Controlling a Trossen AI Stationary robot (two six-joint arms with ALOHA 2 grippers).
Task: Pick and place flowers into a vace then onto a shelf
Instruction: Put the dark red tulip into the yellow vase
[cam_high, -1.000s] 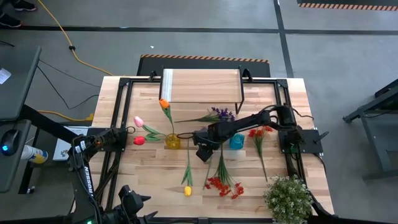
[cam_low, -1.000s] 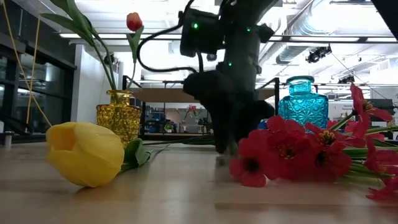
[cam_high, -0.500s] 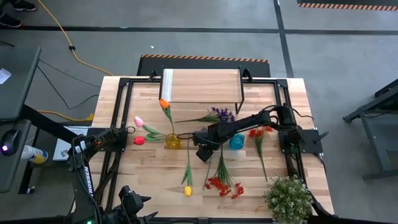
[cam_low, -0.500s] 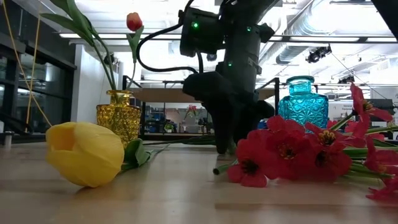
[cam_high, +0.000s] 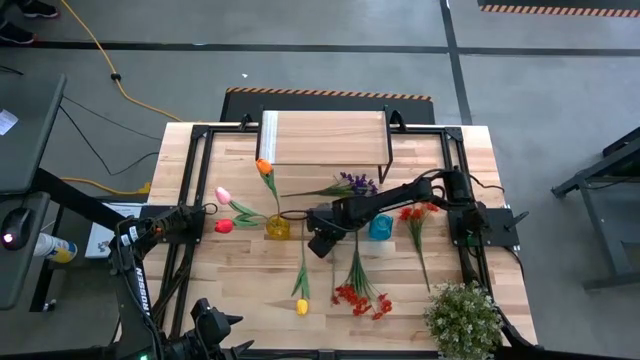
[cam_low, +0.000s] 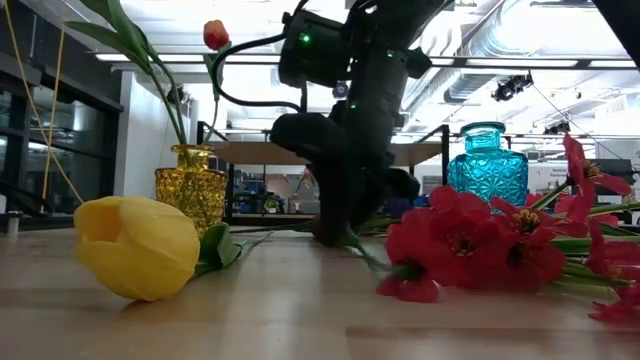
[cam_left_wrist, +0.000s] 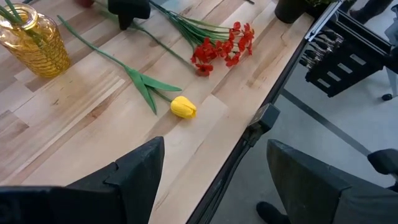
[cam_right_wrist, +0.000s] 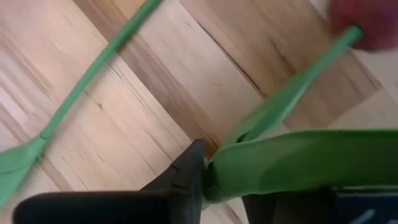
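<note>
Butcher-block counter (cam_high: 470, 150), mid-table: the right hand (cam_high: 318, 243) is down low, fingers closing on the green stem of a single red tulip beside the red spray (cam_high: 360, 297), whose long axis runs from the hand toward the front edge, blossoms at the far end. Yellow vase (cam_high: 277, 227) sits just beside the hand; the left hand (cam_left_wrist: 211, 180) waits wide open at the front-left corner. Only the right wrist view shows the leaf squeezed between the fingers, while the low view shows the fingers down at the stem.

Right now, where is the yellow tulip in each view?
High view: yellow tulip at the table's near edge, left of the red spray.
Low view: large, lower left.
Left wrist view: centre, below the spray.
Right wrist view: not in it.
Shared landmark: the yellow vase.
</note>
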